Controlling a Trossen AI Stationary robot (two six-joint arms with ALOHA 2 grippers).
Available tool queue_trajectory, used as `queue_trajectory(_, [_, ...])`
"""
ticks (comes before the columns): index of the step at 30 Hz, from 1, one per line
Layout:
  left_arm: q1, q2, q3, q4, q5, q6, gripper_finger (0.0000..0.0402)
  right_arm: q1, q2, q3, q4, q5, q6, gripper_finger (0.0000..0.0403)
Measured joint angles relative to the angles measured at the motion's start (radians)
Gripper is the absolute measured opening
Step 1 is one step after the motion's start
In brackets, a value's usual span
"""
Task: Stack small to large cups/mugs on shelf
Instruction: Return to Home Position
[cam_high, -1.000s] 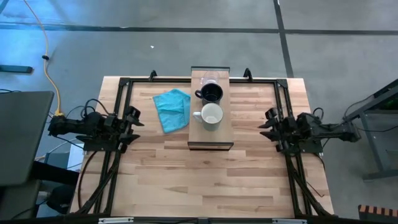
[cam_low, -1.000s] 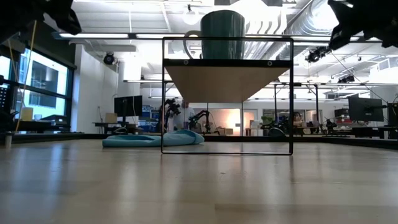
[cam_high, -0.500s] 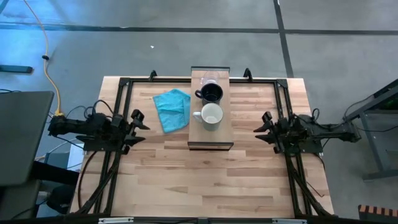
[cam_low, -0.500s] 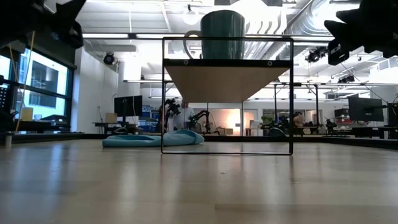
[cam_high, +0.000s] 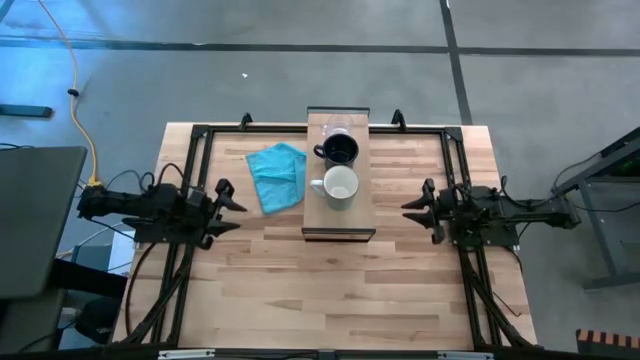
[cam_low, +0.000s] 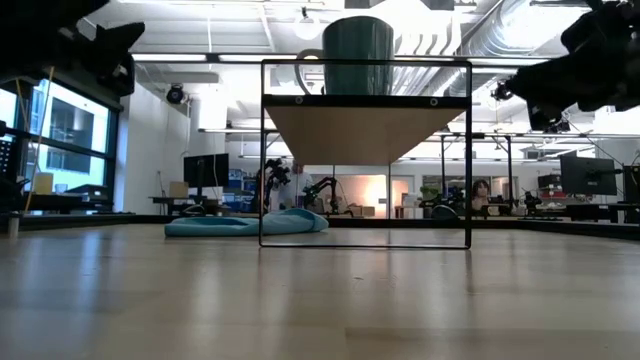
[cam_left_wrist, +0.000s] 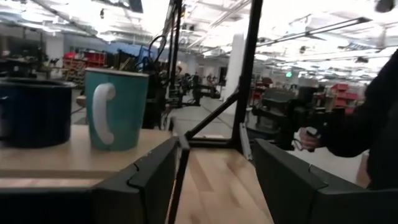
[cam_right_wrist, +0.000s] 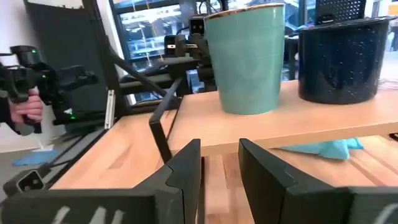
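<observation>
The light-wood shelf (cam_high: 339, 215) stands on the table's middle, running from the far edge forward. On it, in a row from far to near, stand a small clear glass cup (cam_high: 337, 127), a black mug (cam_high: 340, 150) and a mug that is white inside and teal outside (cam_high: 341, 186). All three stand upright on their bases. My left gripper (cam_high: 228, 205) is open and empty left of the shelf, and its wrist view shows the teal mug (cam_left_wrist: 116, 107) and the black mug (cam_left_wrist: 34, 112). My right gripper (cam_high: 413, 210) is open and empty right of the shelf, facing the teal mug (cam_right_wrist: 244, 59).
A crumpled teal cloth (cam_high: 277, 175) lies on the table just left of the shelf. Black frame rails (cam_high: 190, 160) run along the table's sides. A person stands beyond the table, with a hand (cam_right_wrist: 25, 112) holding a device. Bare wood lies in front of the shelf (cam_high: 330, 290).
Both grippers have moved inward toward the shelf: the left toward the table's right edge, the right toward its left edge. The cups and the shelf have stayed still.
</observation>
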Motion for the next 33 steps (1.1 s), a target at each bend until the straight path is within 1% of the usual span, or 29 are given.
queue_trajectory(4, [0.000,0.000,0.000,-0.024,-0.038,0.007,0.0200,0.000,0.000,0.000,0.001,0.005,-0.012,0.0101])
queue_trajectory(11, [0.000,0.000,0.000,-0.030,-0.083,0.063,0.0200,0.000,0.000,0.000,0.000,0.007,-0.025,0.0101])
queue_trajectory(19, [0.000,0.000,0.000,-0.062,-0.089,0.096,0.0200,0.000,0.000,0.000,-0.001,0.007,-0.040,0.0101])
queue_trajectory(22, [0.000,0.000,-0.004,-0.071,-0.128,0.104,0.0200,0.000,0.000,0.000,-0.001,0.007,-0.039,0.0101])
queue_trajectory(25, [0.000,0.000,-0.004,-0.079,-0.151,0.146,0.0200,0.000,0.000,0.000,-0.002,0.007,-0.037,0.0101])
queue_trajectory(29, [0.000,0.000,-0.004,-0.083,-0.152,0.193,0.0200,0.000,0.000,0.000,-0.002,0.007,-0.037,0.0101])
queue_trajectory(33, [0.000,0.000,-0.004,-0.122,-0.155,0.209,0.0200,0.000,0.000,0.000,-0.002,0.007,-0.044,0.0101])
